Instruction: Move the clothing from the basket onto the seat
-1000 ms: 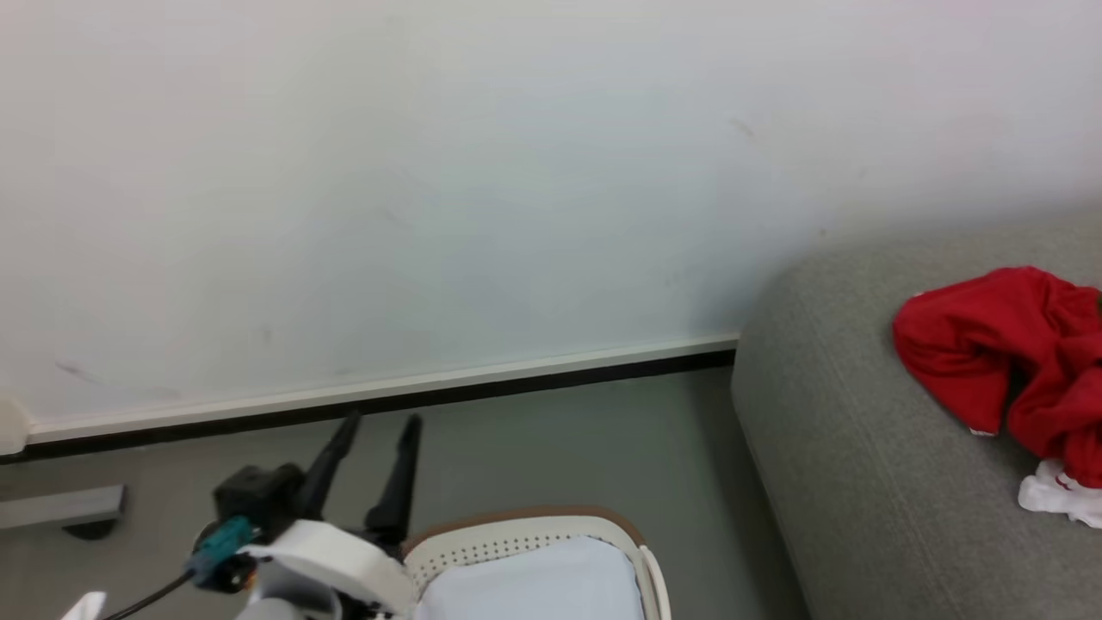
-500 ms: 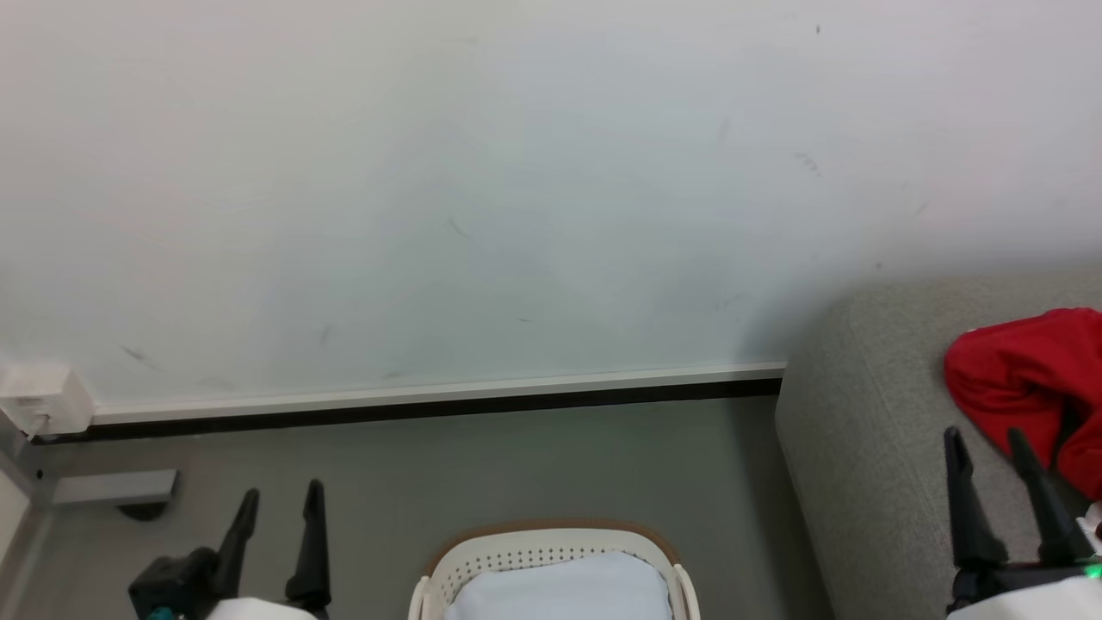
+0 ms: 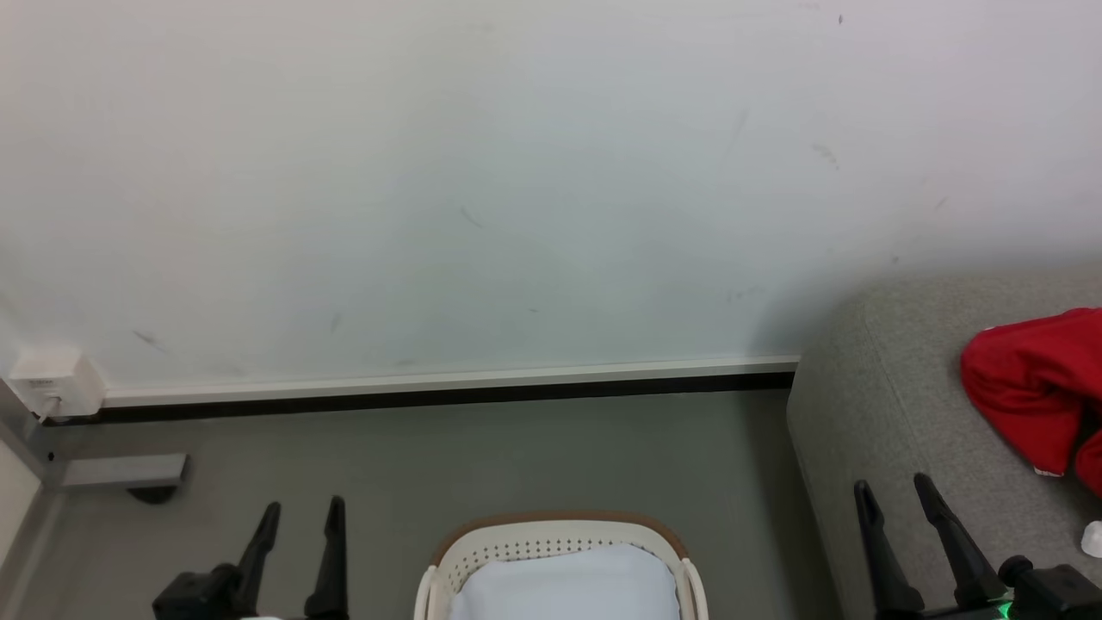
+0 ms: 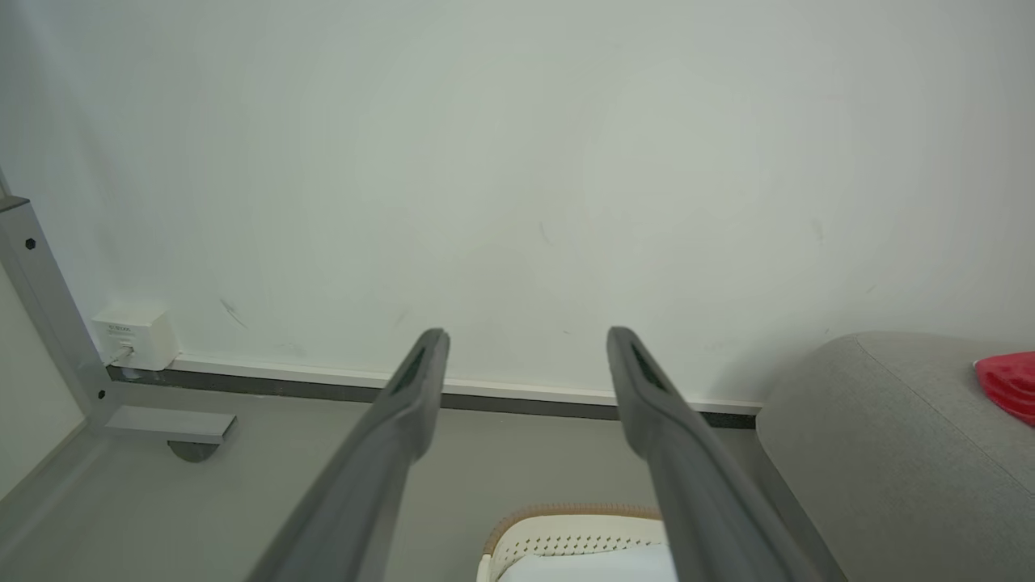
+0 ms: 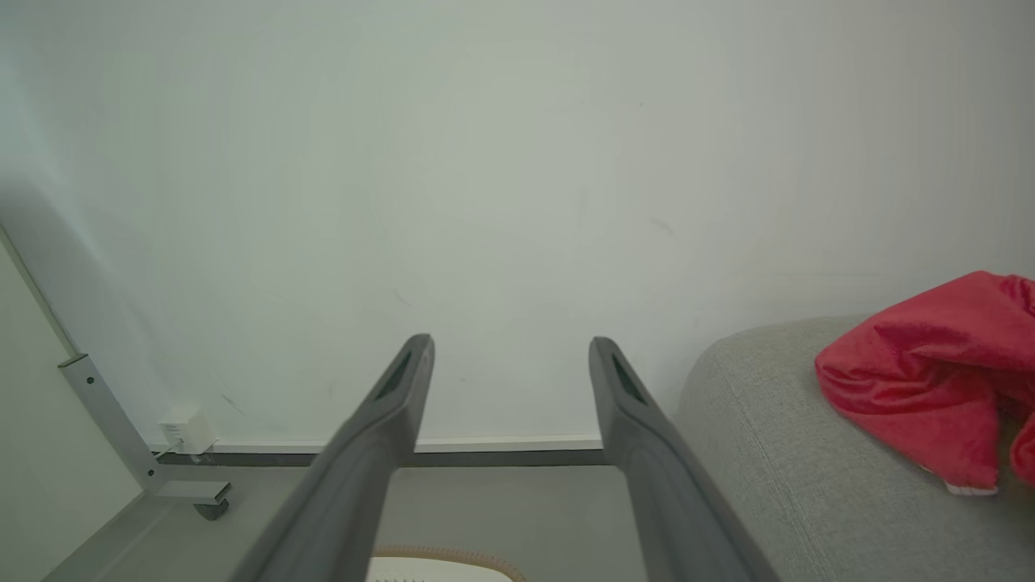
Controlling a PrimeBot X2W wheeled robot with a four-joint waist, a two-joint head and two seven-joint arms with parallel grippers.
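Note:
The red clothing (image 3: 1037, 392) lies crumpled on the grey seat (image 3: 869, 413) at the right edge; a bit of white fabric (image 3: 1092, 539) shows below it. The wrist views catch the red clothing (image 5: 922, 388) on the seat (image 5: 776, 453), and a red corner (image 4: 1009, 384) on the seat (image 4: 873, 428). The cream basket (image 3: 551, 541) with a brown rim stands on the floor at bottom centre, holding a pale bluish pad (image 3: 564, 585). My left gripper (image 3: 300, 510) is open, left of the basket. My right gripper (image 3: 891, 487) is open over the seat's front, empty.
A white wall with a dark baseboard (image 3: 430, 394) runs behind. A grey metal frame foot with a caster (image 3: 120, 474) and a white wall box (image 3: 52, 383) sit at the far left. Grey floor (image 3: 482, 456) lies between basket and wall.
The head camera has swung left and shifted, bringing both grippers to the bottom corners. The right gripper has drawn back from the red clothing and sits lower. The clothing has not moved on the seat.

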